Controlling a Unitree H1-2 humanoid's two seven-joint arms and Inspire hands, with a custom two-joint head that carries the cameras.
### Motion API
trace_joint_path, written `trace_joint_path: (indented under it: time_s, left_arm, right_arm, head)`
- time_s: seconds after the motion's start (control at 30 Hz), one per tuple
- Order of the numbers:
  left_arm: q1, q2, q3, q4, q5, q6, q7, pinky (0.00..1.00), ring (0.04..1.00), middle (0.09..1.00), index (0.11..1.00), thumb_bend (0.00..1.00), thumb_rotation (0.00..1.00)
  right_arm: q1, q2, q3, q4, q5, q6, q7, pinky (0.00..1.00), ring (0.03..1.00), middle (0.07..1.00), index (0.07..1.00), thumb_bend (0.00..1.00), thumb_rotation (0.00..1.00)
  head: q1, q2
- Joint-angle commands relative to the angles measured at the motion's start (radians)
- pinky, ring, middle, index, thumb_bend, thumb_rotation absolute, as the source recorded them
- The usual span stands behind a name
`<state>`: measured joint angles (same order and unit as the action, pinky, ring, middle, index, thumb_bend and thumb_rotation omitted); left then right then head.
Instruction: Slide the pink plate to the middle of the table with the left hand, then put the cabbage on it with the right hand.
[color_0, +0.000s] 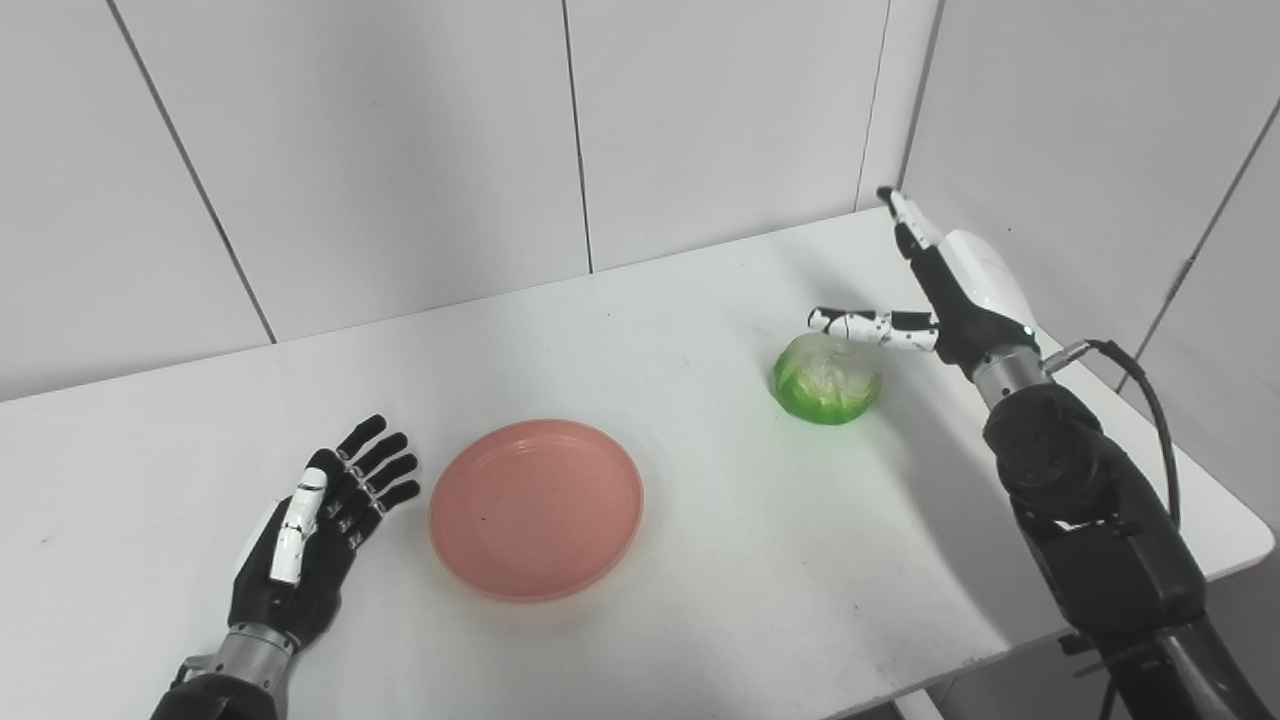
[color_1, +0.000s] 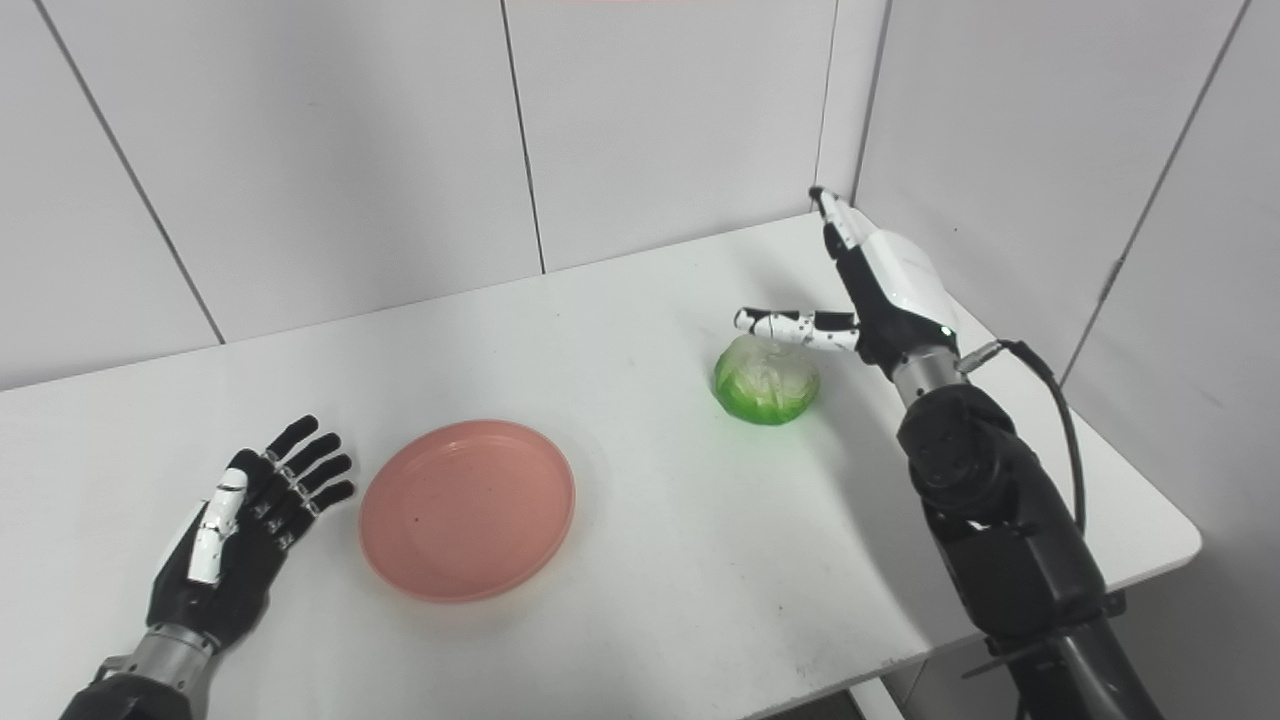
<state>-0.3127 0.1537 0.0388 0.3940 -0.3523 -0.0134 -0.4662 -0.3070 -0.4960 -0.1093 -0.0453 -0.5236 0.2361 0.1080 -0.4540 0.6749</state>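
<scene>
Seeing from my remote feed:
left hand (color_0: 300, 540): fingers spread, holding nothing, resting on counter (color_0: 700, 560) just left of plate, not touching it
pink plate (color_0: 536, 508): flat on counter, near middle-left
cabbage (color_0: 826, 378): on counter, right of plate, well apart
right hand (color_0: 940, 290): fingers released, thumb just over cabbage top
</scene>
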Motion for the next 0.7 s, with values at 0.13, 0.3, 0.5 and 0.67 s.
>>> trace_joint_path:
  time_s: [0.13,0.3,0.5,0.67]
  left_arm:
    - [0.108,0.018,0.007,0.067,0.005,0.009,-0.009,0.81,0.840,0.851,0.844,0.52,0.89]
    - [0.112,0.021,0.007,0.055,0.003,0.017,-0.009,0.81,0.839,0.853,0.849,0.52,0.89]
    - [0.114,0.025,0.006,0.047,0.000,0.019,-0.013,0.81,0.840,0.853,0.848,0.51,0.89]
    - [0.117,0.027,0.008,0.036,-0.002,0.025,-0.012,0.81,0.839,0.852,0.846,0.50,0.90]
  right_arm:
    - [-0.067,-0.051,0.027,0.055,0.028,-0.015,0.021,0.84,0.963,1.000,1.000,1.00,0.65]
    - [-0.074,-0.063,0.039,0.086,0.051,-0.014,0.034,0.84,0.973,1.000,1.000,1.00,0.64]
    - [-0.081,-0.076,0.046,0.122,0.077,-0.011,0.054,0.87,0.988,1.000,1.000,1.00,0.64]
    - [-0.087,-0.090,0.055,0.143,0.097,-0.003,0.080,0.89,0.994,1.000,1.000,1.00,0.63]
  head:
    - [-0.003,0.006]
    - [-0.002,0.014]
    - [-0.005,0.021]
    - [-0.006,0.027]
